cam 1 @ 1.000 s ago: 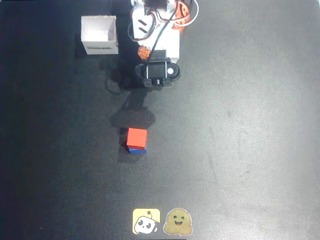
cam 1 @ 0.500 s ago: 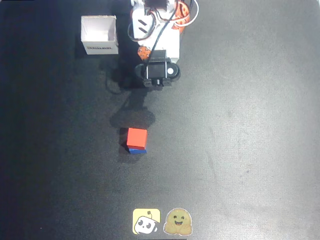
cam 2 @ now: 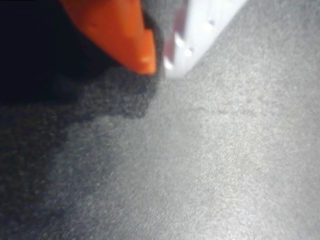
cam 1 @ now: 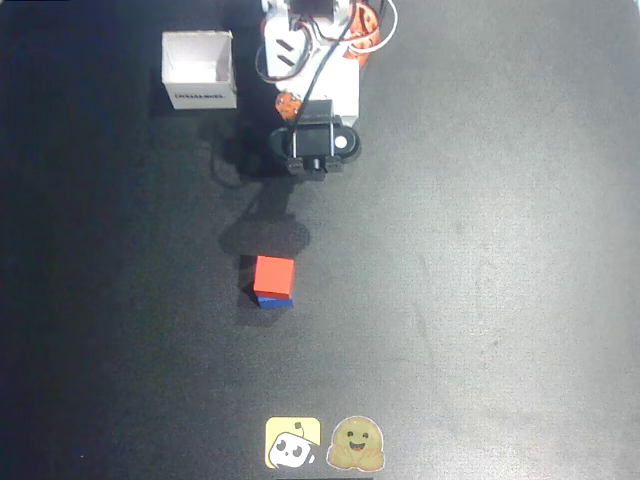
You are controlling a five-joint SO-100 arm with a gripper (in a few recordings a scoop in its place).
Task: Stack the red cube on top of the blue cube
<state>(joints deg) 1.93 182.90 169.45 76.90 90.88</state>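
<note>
The red cube (cam 1: 273, 273) rests squarely on the blue cube (cam 1: 274, 300) near the middle of the black mat in the overhead view; only a thin blue strip shows along its lower edge. The arm is folded back near its base, with its wrist camera housing (cam 1: 316, 143) well above the stack in the picture and apart from it. In the wrist view my gripper (cam 2: 159, 64) is shut with nothing in it: the orange finger (cam 2: 125, 30) and the white finger (cam 2: 200, 30) meet at their tips over bare mat.
A white cardboard box (cam 1: 199, 70), open at the top, stands at the upper left beside the arm's base (cam 1: 320, 40). Two stickers (cam 1: 325, 443) lie at the mat's lower edge.
The arm has not moved. The stacked cubes have not moved.
</note>
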